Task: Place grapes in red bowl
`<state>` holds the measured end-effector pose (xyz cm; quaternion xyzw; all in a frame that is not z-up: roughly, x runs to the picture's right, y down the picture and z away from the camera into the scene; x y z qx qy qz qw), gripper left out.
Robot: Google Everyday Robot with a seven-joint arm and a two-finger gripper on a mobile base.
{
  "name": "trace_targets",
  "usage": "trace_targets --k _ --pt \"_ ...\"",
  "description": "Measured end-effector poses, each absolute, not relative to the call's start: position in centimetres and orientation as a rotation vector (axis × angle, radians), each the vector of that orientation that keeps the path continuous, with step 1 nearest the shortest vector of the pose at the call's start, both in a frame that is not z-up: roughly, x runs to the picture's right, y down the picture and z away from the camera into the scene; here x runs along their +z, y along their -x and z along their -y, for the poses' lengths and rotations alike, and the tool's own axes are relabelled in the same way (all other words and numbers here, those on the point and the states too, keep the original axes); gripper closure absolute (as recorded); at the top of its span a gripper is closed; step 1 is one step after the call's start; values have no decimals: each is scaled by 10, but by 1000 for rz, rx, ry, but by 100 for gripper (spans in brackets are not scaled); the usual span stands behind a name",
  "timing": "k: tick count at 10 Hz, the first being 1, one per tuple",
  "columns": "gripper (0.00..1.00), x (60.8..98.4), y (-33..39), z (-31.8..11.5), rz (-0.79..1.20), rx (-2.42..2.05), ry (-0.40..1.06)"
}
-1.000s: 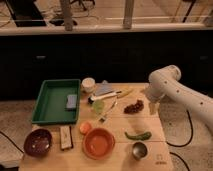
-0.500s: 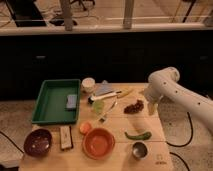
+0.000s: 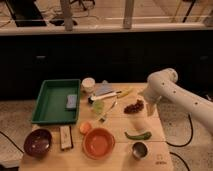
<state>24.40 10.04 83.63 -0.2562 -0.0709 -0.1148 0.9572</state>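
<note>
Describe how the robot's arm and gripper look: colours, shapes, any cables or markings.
The arm is smooth, white and tubular, with a rounded, bulbous joint at its bend. A row of small dark dots shows on it, but no cables. The gripper, at the arm's lower end just right of the grapes, looks pale grey-white as well; its finer details cannot be made out.

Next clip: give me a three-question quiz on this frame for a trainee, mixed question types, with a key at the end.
1. Multiple choice: the pincer hangs over the table's right side, closest to: A the purple bowl, B the grapes, C the green tray.
2. True or false: the grapes lie inside the red bowl.
3. Fill in: the green pepper lies between the grapes and the ___.
Key: 1 B; 2 false, they lie on the table; 3 steel cup.
</note>
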Motion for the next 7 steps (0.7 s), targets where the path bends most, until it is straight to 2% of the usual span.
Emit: trace_targets --k 7 --pt "20 854 -236 -114 167 -244 547"
